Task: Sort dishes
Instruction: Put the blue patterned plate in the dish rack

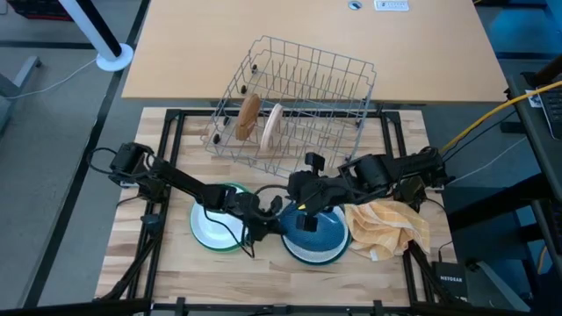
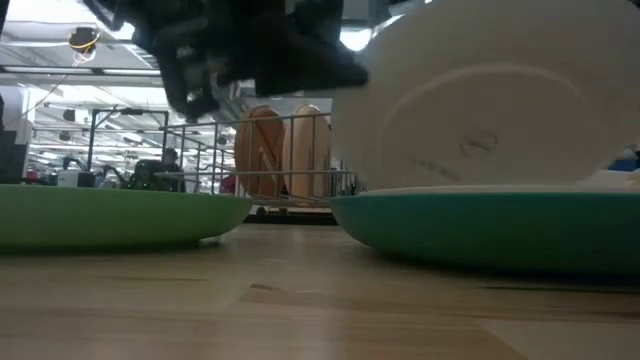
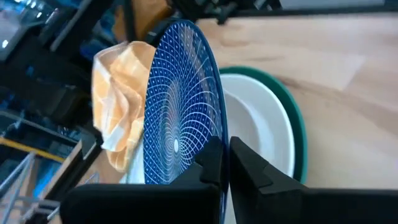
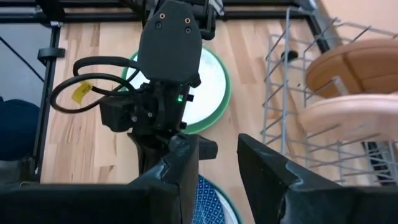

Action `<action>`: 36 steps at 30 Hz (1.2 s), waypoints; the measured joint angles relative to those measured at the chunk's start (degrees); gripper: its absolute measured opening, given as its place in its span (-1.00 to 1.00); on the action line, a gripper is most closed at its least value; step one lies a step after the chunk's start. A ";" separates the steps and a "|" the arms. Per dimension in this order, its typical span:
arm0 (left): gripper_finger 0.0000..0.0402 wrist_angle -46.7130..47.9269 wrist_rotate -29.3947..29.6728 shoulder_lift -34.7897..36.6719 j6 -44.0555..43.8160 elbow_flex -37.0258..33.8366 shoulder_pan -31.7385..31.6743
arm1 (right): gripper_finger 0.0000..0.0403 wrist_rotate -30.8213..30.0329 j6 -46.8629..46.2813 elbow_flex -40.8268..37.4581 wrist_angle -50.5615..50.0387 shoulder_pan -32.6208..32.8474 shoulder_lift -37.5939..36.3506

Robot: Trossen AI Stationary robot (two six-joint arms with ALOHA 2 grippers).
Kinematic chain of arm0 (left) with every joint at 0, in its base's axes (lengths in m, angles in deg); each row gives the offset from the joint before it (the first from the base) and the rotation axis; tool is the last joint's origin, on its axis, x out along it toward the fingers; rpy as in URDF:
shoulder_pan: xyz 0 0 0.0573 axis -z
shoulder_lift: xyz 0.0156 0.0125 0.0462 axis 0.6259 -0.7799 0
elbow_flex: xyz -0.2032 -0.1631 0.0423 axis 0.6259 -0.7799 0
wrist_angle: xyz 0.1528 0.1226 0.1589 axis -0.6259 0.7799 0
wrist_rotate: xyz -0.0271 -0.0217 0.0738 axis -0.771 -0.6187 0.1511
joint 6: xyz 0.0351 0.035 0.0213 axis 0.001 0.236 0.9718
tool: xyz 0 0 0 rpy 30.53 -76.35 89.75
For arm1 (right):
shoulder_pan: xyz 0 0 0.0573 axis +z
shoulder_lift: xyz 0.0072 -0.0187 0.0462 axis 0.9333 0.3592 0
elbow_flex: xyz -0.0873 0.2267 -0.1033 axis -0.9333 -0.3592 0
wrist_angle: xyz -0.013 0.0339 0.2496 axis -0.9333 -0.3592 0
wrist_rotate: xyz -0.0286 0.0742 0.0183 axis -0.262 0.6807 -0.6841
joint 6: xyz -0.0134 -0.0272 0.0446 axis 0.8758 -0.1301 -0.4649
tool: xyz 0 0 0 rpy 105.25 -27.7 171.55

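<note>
My left gripper [image 3: 225, 163] is pinched on the rim of the blue patterned plate [image 3: 180, 106]; in the left wrist view both dark fingers close against the plate's edge, and the plate stands tilted up on that edge. From the high view I see that gripper [image 1: 274, 209] sitting between the two stacks at the front of the table, its arm reaching in from the left.

My right gripper [image 4: 217, 163] hangs just over the same spot with its fingers spread and a clear gap between them. The fingers hold nothing. Past them I look down on the left arm's wrist and a sliver of the blue patterned plate [image 4: 214, 202].

The blue patterned plate [image 1: 318, 230] belongs to the right-hand stack, above a white plate [image 3: 258, 124] that lies in a teal plate [image 2: 490, 225]. In the low view a pale plate underside rises steeply off that teal plate. To the left, well apart, a second white plate [image 1: 215, 230] rests in a green plate [image 2: 110, 215].

Two wooden plates stand upright in the grey wire rack [image 1: 299, 96] at the back: a brown wooden plate [image 1: 248, 116] and, just beside it, a tan wooden plate [image 1: 273, 125].

The yellow checked cloth [image 1: 386, 226] lies crumpled on the table [image 1: 132, 254], touching the right side of the teal stack.
</note>
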 joint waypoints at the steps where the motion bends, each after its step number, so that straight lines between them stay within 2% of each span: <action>1: -0.99 -0.06 0.02 0.62 -1.28 0.00 -0.01 | -0.42 -0.30 0.73 0.61 -0.05 0.00 0.03; 9: -1.00 0.12 0.10 5.75 -8.70 0.00 -0.01 | -0.42 -3.48 5.67 5.43 -1.23 0.00 0.04; 21: -1.00 0.40 0.08 12.60 -18.86 0.00 -0.15 | -0.42 -10.55 5.70 5.13 -10.46 0.00 -3.06; 30: -1.00 -1.57 1.28 18.98 -24.57 0.05 -2.06 | -0.42 -22.58 8.41 5.13 -10.53 -0.04 -7.91; 36: -1.00 -4.92 2.20 19.98 -27.11 0.11 -5.07 | -0.42 -31.32 8.85 5.16 -10.51 -0.04 -10.91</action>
